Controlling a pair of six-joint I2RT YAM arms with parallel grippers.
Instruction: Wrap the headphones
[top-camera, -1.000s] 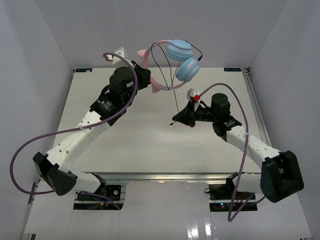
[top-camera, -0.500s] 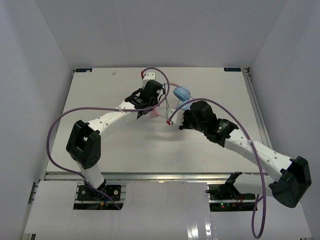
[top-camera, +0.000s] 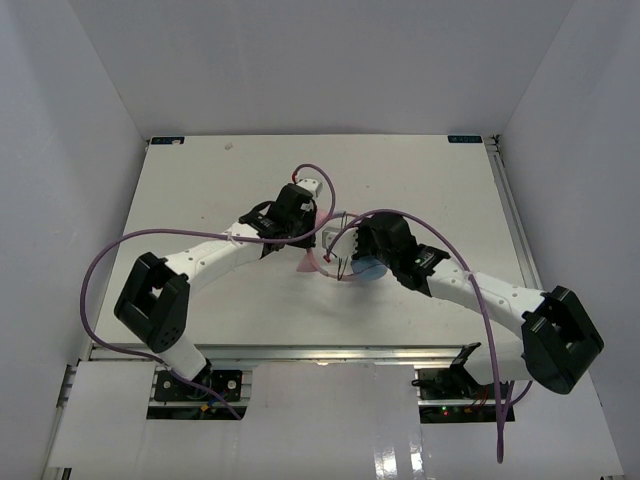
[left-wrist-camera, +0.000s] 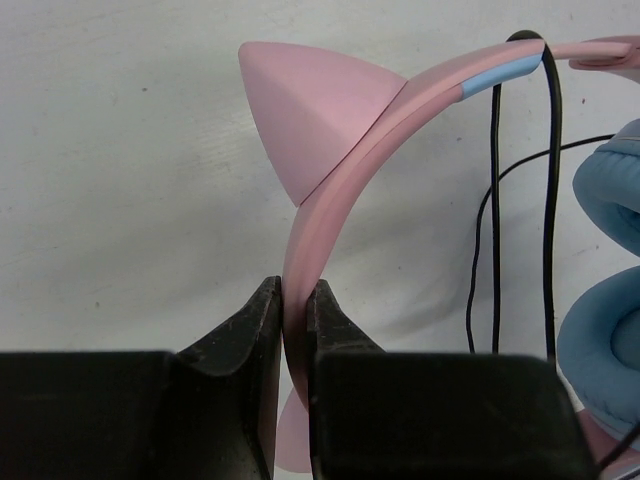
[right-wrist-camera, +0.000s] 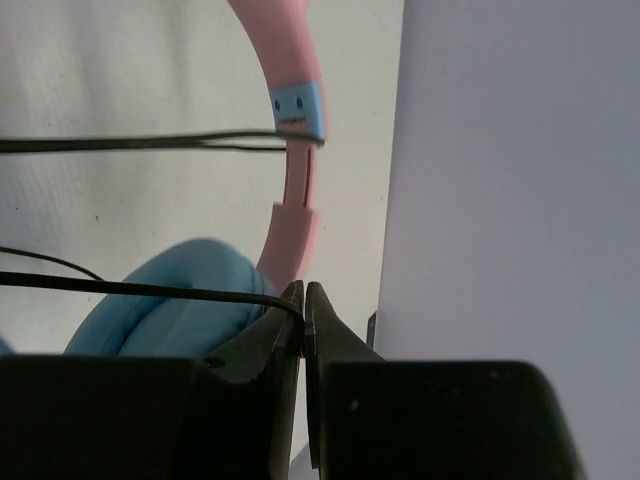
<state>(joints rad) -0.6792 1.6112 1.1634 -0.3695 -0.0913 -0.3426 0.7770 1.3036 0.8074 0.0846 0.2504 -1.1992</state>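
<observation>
The headphones (top-camera: 310, 264) are at the table's middle, between my two grippers. My left gripper (top-camera: 300, 240) is shut on the pink headband (left-wrist-camera: 330, 180), just below its pink cat ear (left-wrist-camera: 310, 120). My right gripper (top-camera: 345, 258) is shut on the thin black cord (right-wrist-camera: 150, 289) beside a light blue ear cup (right-wrist-camera: 170, 300). The cord (left-wrist-camera: 550, 200) hangs over the headband in loops. Two blue ear cups (left-wrist-camera: 610, 300) show at the right of the left wrist view. One cup (top-camera: 370, 268) shows under the right gripper in the top view.
The white table (top-camera: 200, 180) is ringed by white walls. Purple arm cables (top-camera: 330, 200) arc over both wrists. A pale wall (right-wrist-camera: 520, 150) fills the right side of the right wrist view.
My left arm has brought the headphones from high at the back down to the table's middle. The right gripper has closed in beside the left one.
</observation>
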